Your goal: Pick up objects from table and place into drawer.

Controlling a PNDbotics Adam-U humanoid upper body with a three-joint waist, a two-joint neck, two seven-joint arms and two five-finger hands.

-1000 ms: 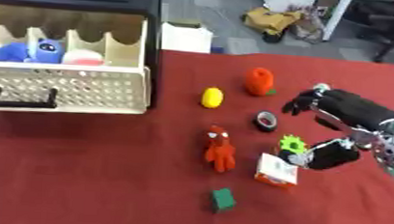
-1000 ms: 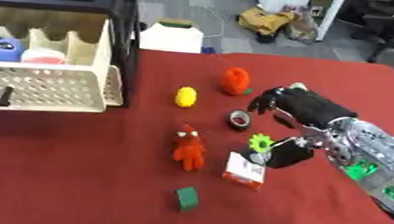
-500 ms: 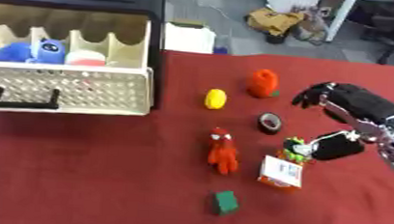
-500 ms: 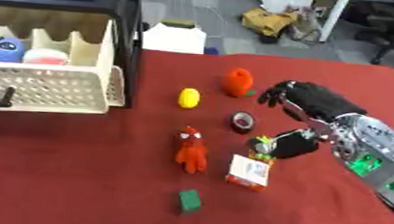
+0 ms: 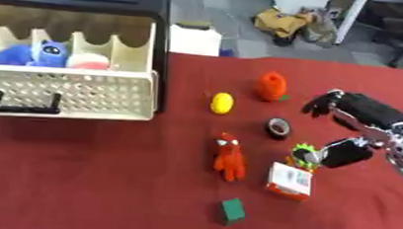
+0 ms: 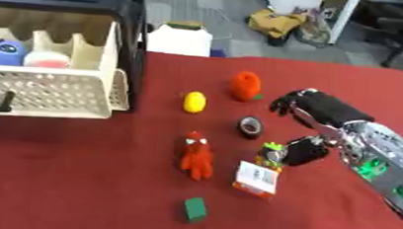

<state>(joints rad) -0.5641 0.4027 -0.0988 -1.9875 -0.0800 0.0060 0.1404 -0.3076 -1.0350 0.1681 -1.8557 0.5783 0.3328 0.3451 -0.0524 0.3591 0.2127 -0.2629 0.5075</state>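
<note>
Green spiky toy (image 6: pixel 273 151) just left of my right hand (image 6: pixel 319 117)
Thumb hovers over it, curved fingers arch above holding nothing; drawer (image 5: pixel 68 87) lies well off to my far left; left hand unseen

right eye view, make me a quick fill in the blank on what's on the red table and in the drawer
1. The yellow lemon lies to the ___ of the orange toy.
2. The blue plush sits inside the ___.
3. The small cube nearest the camera is ___.
4. The right hand reaches in beside the black ___ of tape.

Missing words: left; drawer; green; roll
</note>
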